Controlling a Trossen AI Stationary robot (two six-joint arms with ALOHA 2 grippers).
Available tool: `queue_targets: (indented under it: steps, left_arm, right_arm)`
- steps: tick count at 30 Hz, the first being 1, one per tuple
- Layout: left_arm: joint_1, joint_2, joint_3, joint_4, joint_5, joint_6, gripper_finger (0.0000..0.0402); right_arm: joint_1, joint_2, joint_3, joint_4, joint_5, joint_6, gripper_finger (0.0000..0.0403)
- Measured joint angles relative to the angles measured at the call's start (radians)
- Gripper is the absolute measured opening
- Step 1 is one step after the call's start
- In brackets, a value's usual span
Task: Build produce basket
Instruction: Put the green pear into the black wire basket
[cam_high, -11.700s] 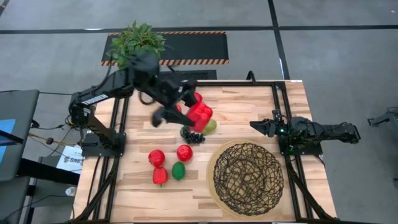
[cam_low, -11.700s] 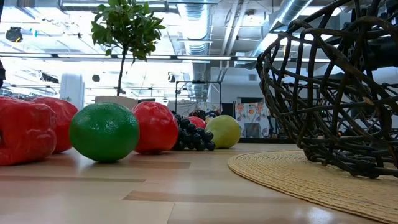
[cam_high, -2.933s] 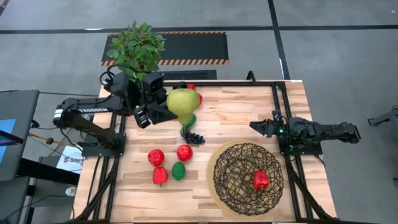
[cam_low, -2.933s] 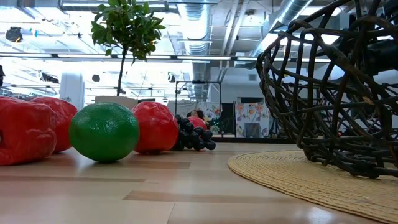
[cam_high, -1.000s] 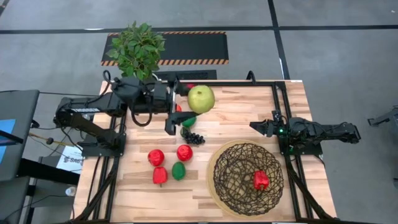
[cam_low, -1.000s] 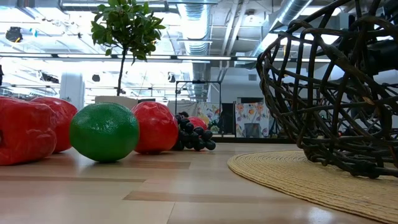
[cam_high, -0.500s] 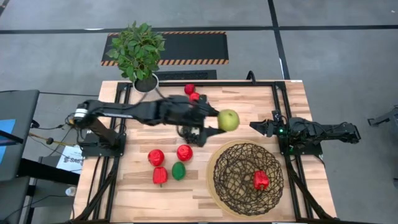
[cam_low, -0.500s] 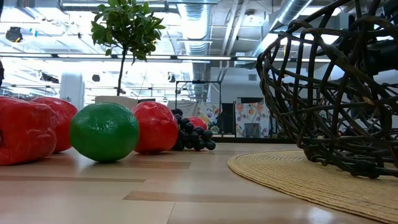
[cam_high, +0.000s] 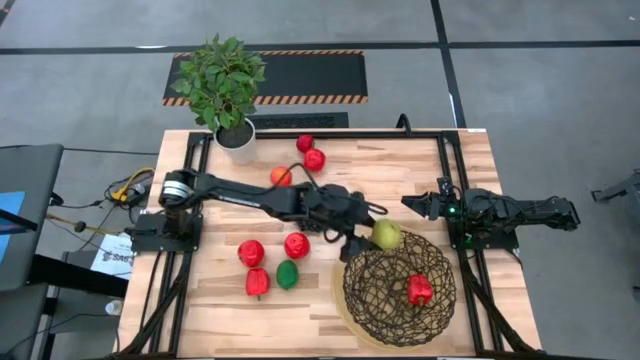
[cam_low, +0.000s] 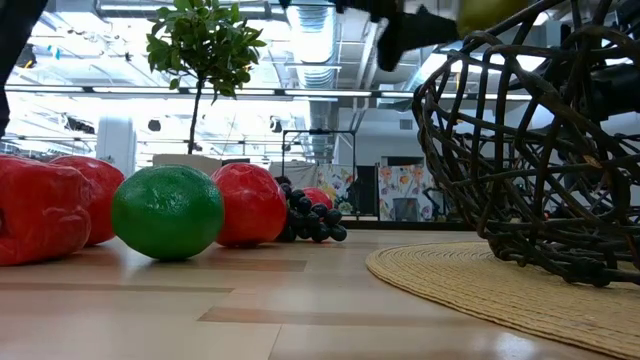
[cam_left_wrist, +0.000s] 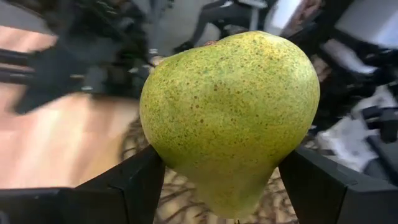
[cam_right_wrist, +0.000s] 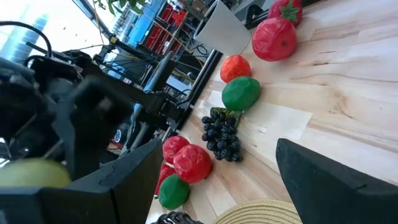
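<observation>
1 pear (cam_high: 386, 235) sits clamped in the left tool (cam_high: 372, 237), above the basket (cam_high: 398, 281) rim. 1 red pepper (cam_high: 419, 290) lies inside. The right tool (cam_right_wrist: 217, 180) waits spread apart at the bench (cam_high: 400, 170) edge.

We see a light wooden worktop (cam_high: 400, 165). Near its far edge stand a white plant pot (cam_high: 237, 137), two red fruits (cam_high: 310, 152) and an orange (cam_high: 281, 176). Toward the near left corner lie two red apples (cam_high: 273, 249), a red pepper (cam_high: 257, 283) and a green lime (cam_high: 288, 275). The basket (cam_high: 398, 284) sits on a round mat at the near right.
</observation>
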Motion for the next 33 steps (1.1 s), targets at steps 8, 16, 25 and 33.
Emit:
queue_targets:
  steps: [8,16,25,33]
  left_arm:
    - [-0.025,0.033,0.046,0.017,0.029,-0.030,0.0263]
    - [-0.005,0.030,0.433,-0.172,0.082,0.026,0.0263]
    - [0.017,-0.009,0.750,-0.178,0.144,0.043,0.0263]
    - [0.016,-0.102,0.728,-0.021,0.367,-0.076,0.0263]
  right_arm:
    - [0.000,0.000,0.000,0.000,0.000,0.000,0.0333]
    - [0.000,0.000,0.000,0.000,0.000,-0.001,0.0333]
    - [0.000,0.000,0.000,0.000,0.000,-0.001,0.0333]
    - [0.000,0.000,0.000,-0.001,0.001,0.000,0.0333]
